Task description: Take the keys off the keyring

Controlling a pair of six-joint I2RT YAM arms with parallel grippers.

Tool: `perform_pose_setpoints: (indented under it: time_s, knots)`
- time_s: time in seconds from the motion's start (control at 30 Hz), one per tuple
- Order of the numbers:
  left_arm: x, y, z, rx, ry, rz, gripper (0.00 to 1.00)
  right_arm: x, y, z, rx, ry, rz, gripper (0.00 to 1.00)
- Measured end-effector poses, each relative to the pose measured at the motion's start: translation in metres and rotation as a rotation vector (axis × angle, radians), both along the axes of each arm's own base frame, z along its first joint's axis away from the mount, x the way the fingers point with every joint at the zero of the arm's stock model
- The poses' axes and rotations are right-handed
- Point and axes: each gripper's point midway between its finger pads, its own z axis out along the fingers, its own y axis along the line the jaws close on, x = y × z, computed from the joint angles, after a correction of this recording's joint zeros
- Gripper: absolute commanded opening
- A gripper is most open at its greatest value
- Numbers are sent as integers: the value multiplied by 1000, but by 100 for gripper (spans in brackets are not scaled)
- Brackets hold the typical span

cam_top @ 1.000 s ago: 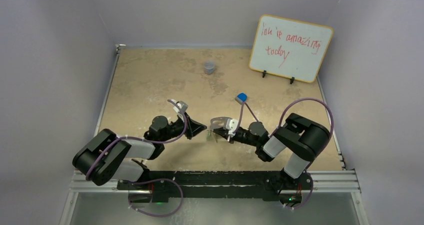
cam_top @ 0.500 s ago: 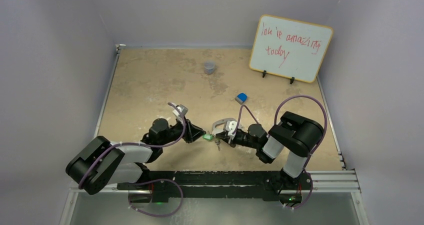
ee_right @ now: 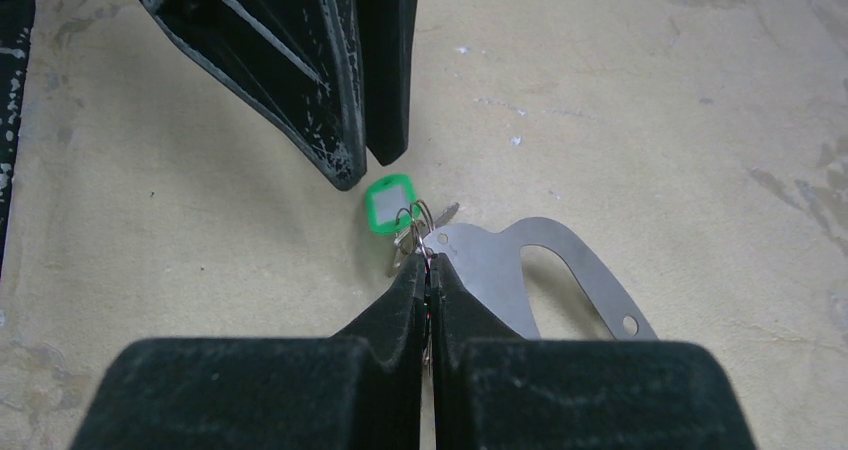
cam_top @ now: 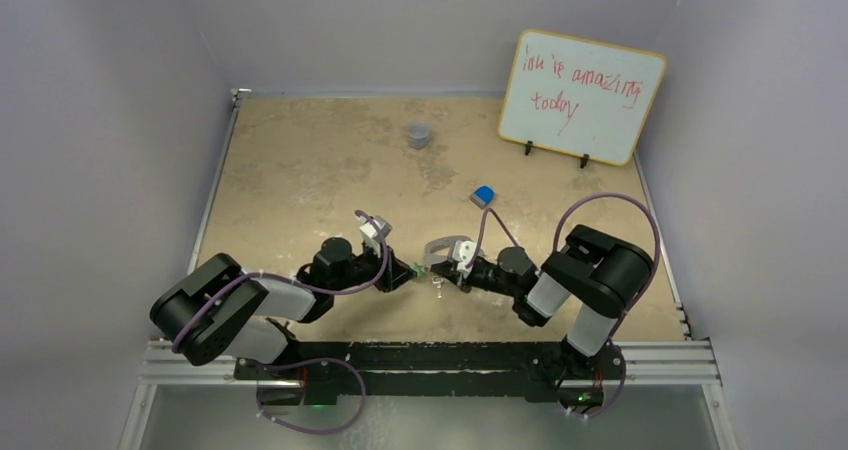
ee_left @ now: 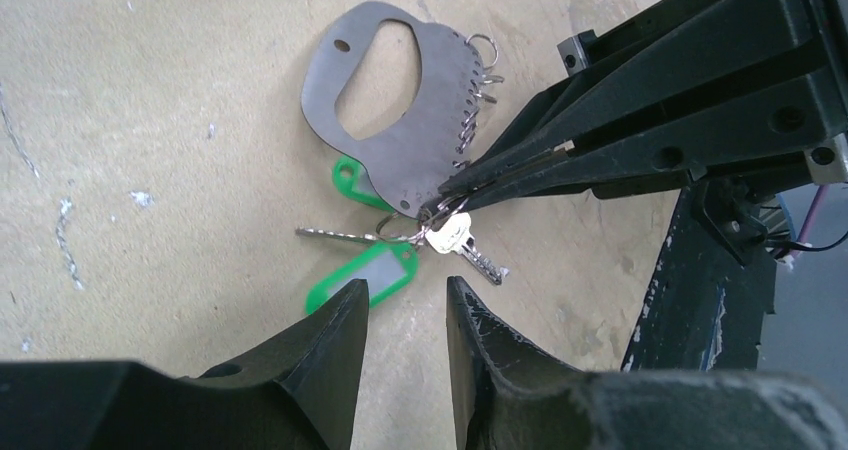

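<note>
The keyring [ee_left: 400, 100] is a flat grey D-shaped plate lying on the tan table, also seen in the right wrist view [ee_right: 490, 270]. The keys [ee_left: 463, 242] and two green tags [ee_left: 365, 280] hang from a small wire ring at its lower corner. My right gripper [ee_right: 427, 265] is shut on that corner of the keyring; its fingers [ee_left: 600, 140] reach in from the right. My left gripper [ee_left: 405, 300] is open with a narrow gap and empty, just short of the green tag [ee_right: 388, 205]. In the top view both grippers [cam_top: 405, 270] [cam_top: 432, 267] meet over the keys [cam_top: 436, 286].
A small grey cup [cam_top: 419, 134] stands at the back. A blue block [cam_top: 483, 195] lies behind the right arm. A whiteboard [cam_top: 582, 95] stands at the back right. Walls close in the table on three sides.
My left gripper has come in lower and closer to the keys, with its jaws wider. My right gripper has held the keyring almost still.
</note>
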Motion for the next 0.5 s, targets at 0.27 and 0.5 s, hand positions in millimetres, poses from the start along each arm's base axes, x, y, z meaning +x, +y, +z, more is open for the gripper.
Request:
perform_pose_setpoints:
  time_s: [0.27, 0.5]
  knots:
    - [9, 0, 14, 8, -100, -2, 33, 0, 8, 17, 25, -78, 52, 0]
    - [11, 3, 36, -1, -180, 4, 33, -9, 11, 19, 18, -143, 144, 0]
